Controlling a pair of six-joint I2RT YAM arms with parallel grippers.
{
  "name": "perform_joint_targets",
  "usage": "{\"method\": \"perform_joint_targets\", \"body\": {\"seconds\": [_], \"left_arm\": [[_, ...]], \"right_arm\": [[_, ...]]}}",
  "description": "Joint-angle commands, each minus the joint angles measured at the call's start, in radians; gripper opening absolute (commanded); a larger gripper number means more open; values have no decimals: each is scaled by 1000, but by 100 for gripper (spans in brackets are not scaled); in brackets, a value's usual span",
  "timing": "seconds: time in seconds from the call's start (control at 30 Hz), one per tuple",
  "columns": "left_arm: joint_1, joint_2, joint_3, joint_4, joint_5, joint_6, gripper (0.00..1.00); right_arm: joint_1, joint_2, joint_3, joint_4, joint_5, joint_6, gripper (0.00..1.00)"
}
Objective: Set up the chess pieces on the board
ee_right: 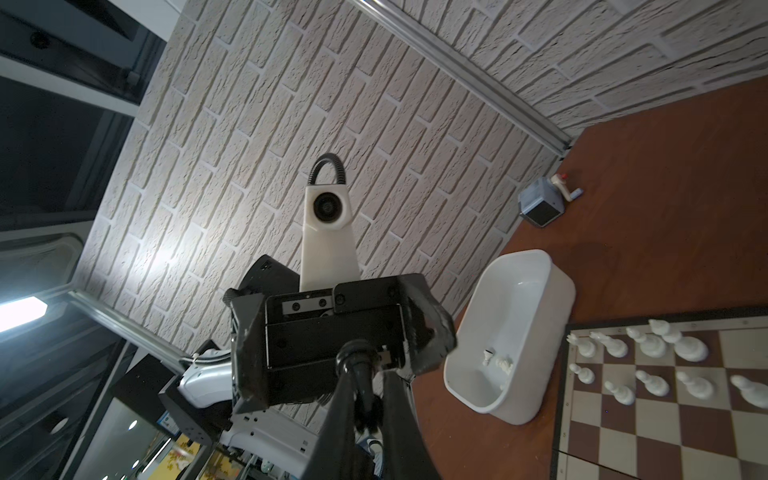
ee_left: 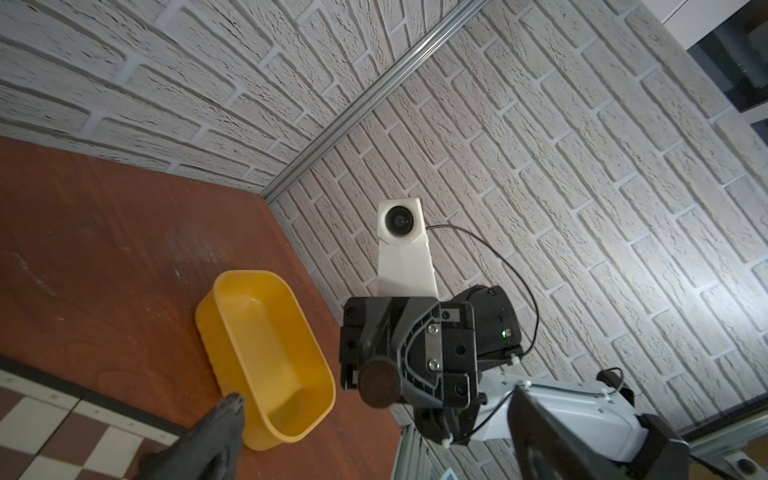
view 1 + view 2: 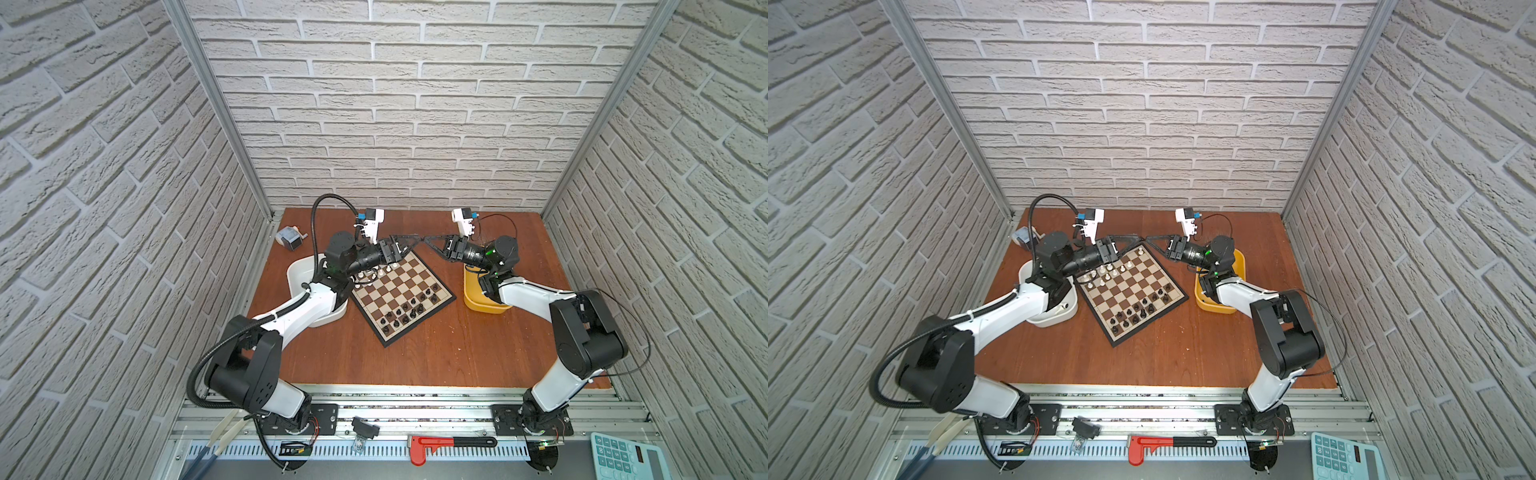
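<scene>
The right tool (image 3: pixel 1152 241) is clamped tight on a black chess piece (image 2: pixel 378 384), with its felt base facing the left tool (image 3: pixel 1136 240), whose jaws gape wide, holding nothing. Both hang over the far corner of the board (image 3: pixel 395 291), where white chessmen (image 1: pixel 648 344) stand.

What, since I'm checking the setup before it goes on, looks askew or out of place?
The board sits askew, turned corner-on to the table's edges. White chessmen lie in the white tub, off the board. The right gripper holds a black chessman in mid-air near the board's far corner.
</scene>
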Motion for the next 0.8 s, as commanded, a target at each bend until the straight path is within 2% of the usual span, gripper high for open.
{"method": "perform_joint_targets", "body": {"seconds": [0.0, 0.07, 0.13, 0.2, 0.33, 0.43, 0.53, 0.77], "left_arm": [[41, -142, -10, -226, -44, 265, 98], [44, -218, -6, -428, -131, 441, 98], [35, -283, -21, -561, -223, 582, 98], [31, -337, -66, -613, -258, 686, 99], [-36, -466, -214, -575, -302, 880, 99], [-79, -517, -290, -505, -283, 923, 99], [-94, -505, -324, -470, -272, 924, 98], [-93, -490, -319, -444, -254, 893, 98]], "right_arm": [[-7, -123, 149, -781, 140, -515, 7], [12, -141, 266, -1148, 352, -760, 7], [43, -136, 334, -1374, 548, -898, 7], [81, -121, 363, -1505, 692, -965, 7], [192, -67, 375, -1670, 959, -1015, 7], [241, -43, 349, -1712, 1050, -1014, 7], [273, -9, 342, -1752, 1114, -1018, 6], [290, 45, 316, -1730, 1157, -1019, 6]]}}
